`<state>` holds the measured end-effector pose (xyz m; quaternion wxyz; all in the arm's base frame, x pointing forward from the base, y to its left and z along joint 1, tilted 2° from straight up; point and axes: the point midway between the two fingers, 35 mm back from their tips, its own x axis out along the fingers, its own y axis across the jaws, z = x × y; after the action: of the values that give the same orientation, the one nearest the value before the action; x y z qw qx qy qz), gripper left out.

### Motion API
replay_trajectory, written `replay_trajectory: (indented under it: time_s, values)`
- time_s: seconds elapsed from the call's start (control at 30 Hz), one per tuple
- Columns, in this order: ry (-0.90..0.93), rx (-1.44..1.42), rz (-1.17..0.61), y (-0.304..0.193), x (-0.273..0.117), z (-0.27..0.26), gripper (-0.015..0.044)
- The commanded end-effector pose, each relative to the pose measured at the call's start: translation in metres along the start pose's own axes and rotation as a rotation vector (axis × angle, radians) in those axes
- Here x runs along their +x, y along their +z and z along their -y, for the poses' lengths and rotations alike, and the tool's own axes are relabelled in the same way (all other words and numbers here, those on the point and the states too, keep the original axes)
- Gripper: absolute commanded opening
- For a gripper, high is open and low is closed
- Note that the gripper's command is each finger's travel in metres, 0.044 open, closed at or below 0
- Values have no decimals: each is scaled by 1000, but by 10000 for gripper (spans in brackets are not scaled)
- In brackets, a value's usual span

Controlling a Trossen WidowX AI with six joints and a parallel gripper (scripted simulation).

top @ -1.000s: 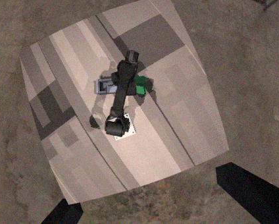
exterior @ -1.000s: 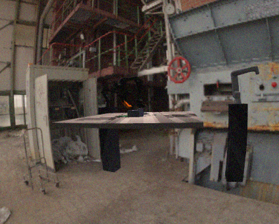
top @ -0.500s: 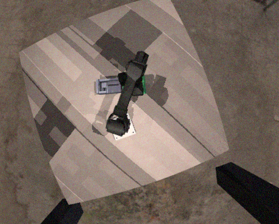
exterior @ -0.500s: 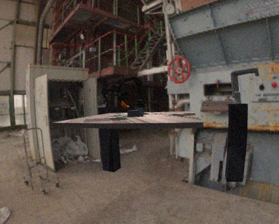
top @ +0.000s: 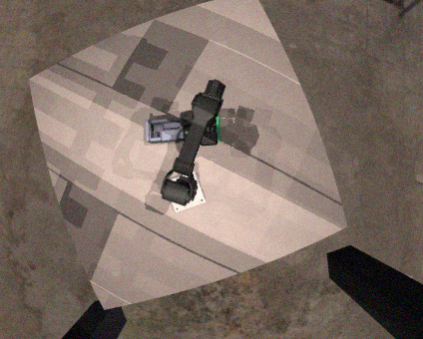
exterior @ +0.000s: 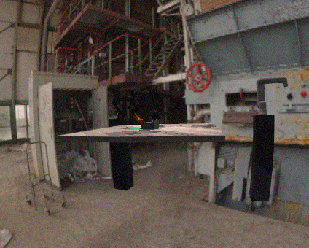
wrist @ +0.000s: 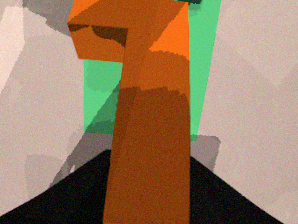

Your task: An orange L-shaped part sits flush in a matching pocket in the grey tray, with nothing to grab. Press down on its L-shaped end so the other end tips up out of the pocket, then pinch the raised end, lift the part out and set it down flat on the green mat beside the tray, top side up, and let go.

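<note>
The orange L-shaped part (wrist: pixel 156 110) (exterior: pixel 138 117) is out of the pocket and tilted in the air, its L-shaped end far from my fingers. My gripper (wrist: pixel 148 161) is shut on its long straight end, one dark finger on each side. The green mat (wrist: pixel 205 65) (top: pixel 218 129) (exterior: pixel 135 128) lies below the part; in the top view the arm covers most of it. The grey tray (top: pixel 158 141) (exterior: pixel 150 125) stands beside the mat, with its pocket partly hidden by the arm. In the top view the part and the fingertips are hidden.
The arm (top: pixel 190 152) reaches from its white base plate (top: pixel 200 195) over the green mat. Patchy shadows lie across the pale table top (top: pixel 235 219) (exterior: pixel 99 133). The tray is the only raised object beside the mat.
</note>
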<state>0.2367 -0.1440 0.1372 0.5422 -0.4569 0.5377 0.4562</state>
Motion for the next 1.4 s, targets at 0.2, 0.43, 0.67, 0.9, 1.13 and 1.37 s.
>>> replay_trajectory:
  time_s: [0.2,0.43,0.67,0.9,1.13,1.37]
  values:
    - [5,-4,-2,0,16,-1,0]
    - [5,-4,-2,0,27,-1,0]
    - [5,-4,-1,0,38,-1,0]
    - [5,-4,-1,0,49,-1,0]
    - [5,-4,-1,0,59,-1,0]
    - [5,-4,-1,0,60,-1,0]
